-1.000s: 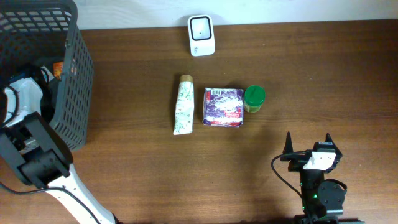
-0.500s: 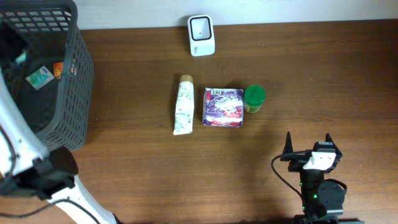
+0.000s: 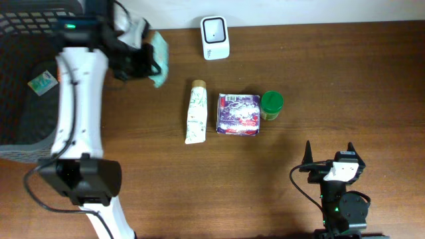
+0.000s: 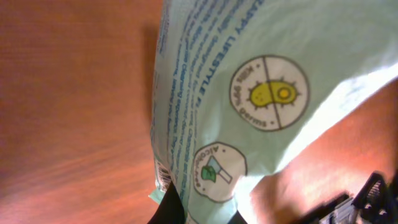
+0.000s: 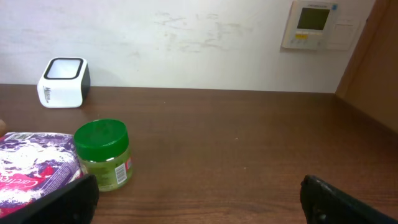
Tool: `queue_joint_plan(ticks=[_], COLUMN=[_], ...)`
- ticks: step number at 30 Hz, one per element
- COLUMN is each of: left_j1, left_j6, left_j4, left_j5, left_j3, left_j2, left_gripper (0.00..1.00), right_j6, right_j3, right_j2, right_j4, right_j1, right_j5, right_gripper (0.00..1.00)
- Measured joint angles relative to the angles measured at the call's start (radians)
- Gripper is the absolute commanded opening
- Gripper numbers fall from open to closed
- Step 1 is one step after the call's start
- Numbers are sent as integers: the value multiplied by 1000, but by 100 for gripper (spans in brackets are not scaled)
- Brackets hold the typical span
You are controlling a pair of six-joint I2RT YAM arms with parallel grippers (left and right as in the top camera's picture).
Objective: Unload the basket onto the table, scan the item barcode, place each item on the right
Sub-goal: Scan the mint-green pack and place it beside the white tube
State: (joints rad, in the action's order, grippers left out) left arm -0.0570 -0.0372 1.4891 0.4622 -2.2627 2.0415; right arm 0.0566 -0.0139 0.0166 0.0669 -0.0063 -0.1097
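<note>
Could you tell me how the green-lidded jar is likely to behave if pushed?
The jar stands upright and squat, so it would probably slide rather than tip. Its round body would likely roll if knocked over. The purple packet close beside it may block a push toward it.

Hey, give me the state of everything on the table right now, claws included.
Left claw: shut on wipes packet.
Wipes packet: gripped, lifted.
Right claw: open, empty.
Scanner: standing upright.
Tube: lying flat.
Purple packet: lying flat.
Jar: upright, lid on.
Basket: small packet inside.
</note>
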Motion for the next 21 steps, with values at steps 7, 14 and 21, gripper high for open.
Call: queue_joint_plan(ticks=[7, 14, 21], left_j1=[-55, -104, -226], left_j6=[-116, -288, -350], left_j4=[-370, -591, -711], left_j5=[-88, -138, -18], left_j3=[476, 737, 800], left_j2=[12, 12, 12], left_gripper=[0, 2, 14], right_j6=[-1, 0, 0], right_j3=[0, 0, 0], right_j2=[-1, 0, -1], right_j4=[0, 0, 0], right_j1=[0, 0, 0], right_j5=[3, 3, 3], right_gripper=[98, 98, 98])
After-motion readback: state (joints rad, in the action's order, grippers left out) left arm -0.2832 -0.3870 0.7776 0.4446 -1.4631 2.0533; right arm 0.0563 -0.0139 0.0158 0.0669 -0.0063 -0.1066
